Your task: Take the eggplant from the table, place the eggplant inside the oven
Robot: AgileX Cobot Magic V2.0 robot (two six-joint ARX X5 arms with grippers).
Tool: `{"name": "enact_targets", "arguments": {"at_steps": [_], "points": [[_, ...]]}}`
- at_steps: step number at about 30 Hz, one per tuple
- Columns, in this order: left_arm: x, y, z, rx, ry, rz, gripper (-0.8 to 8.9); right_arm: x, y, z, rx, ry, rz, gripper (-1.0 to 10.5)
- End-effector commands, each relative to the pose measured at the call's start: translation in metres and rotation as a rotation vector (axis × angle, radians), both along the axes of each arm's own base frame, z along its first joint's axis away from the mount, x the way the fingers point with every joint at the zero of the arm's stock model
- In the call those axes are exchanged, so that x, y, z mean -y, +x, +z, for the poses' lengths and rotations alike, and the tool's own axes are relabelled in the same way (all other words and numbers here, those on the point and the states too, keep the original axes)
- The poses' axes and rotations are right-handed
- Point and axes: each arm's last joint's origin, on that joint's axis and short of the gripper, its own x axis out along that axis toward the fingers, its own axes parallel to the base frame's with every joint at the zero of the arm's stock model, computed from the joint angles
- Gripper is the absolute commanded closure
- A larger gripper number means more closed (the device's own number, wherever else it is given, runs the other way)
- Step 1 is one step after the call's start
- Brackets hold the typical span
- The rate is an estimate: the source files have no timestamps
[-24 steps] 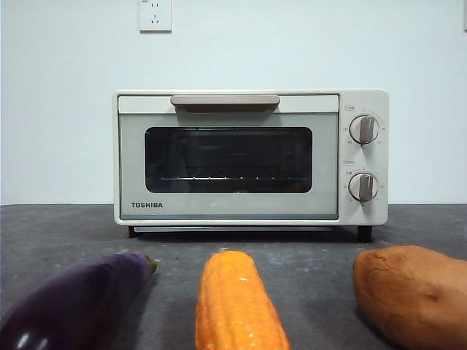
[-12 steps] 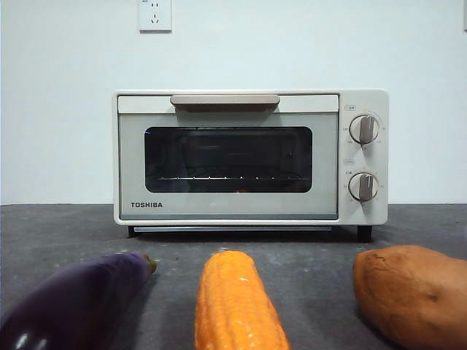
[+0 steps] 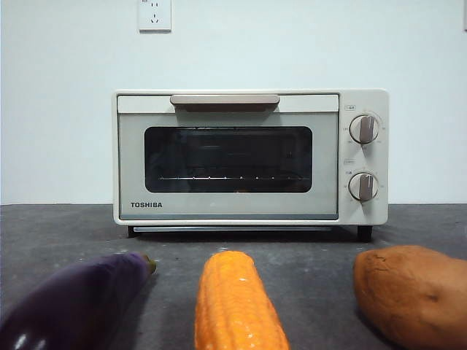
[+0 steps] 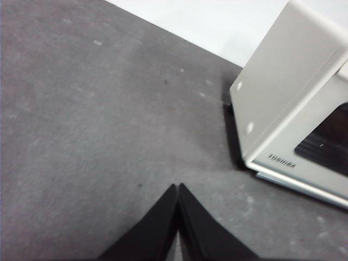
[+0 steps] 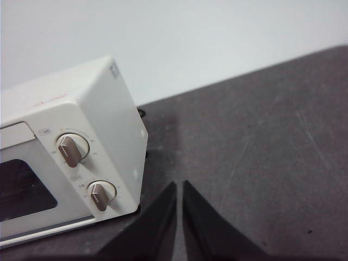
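Behind everything runs a plain white wall (image 3: 66,109) carrying a white socket plate (image 3: 155,14) high up, left of centre. Below it the dark grey, mottled table (image 3: 306,259) stretches from the wall toward the camera.

At the far side of the table stands the cream-white TOSHIBA toaster oven (image 3: 250,157). Its door is closed, with the beige bar handle (image 3: 225,100) across the top and a wire rack visible through the dark glass window (image 3: 228,159). Two round knobs (image 3: 363,129) sit one above the other on the right-hand panel.

Three vegetables lie in a row at the near edge, well apart from the oven. The eggplant (image 3: 76,302) is on the left, resting on the table with its yellowish-brown stem tip pointing away and slightly right. A corn cob (image 3: 237,302) lies in the middle, lengthwise toward the oven, and a sweet potato (image 3: 412,295) is on the right. None of the three touches another.

Neither arm shows in the front view. The left gripper (image 4: 178,187) hovers over bare table to the left of the oven, its black jaws pressed together with nothing between them. The right gripper (image 5: 179,185) hangs over bare table to the right of the oven, near the knob side, its jaws close together with only a thin slit between the tips, holding nothing.
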Motion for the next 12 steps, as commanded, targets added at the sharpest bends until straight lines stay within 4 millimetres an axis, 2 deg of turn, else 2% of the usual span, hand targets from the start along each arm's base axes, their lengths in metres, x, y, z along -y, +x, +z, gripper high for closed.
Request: {"name": "enact_targets", "arguments": {"at_steps": [1, 6, 12], "points": [[0.001, 0.004, 0.016, -0.001, -0.012, -0.019, 8.07, 0.000, 0.001, 0.021, -0.013, 0.025, 0.004, 9.4], [0.003, 0.019, 0.038, -0.062, -0.020, -0.073, 8.07, -0.001, 0.011, 0.045, -0.120, -0.026, 0.057, 9.4], [0.008, 0.047, 0.062, -0.159, -0.019, -0.232, 8.07, -0.005, 0.033, 0.062, -0.278, -0.057, 0.207, 9.4]]}}
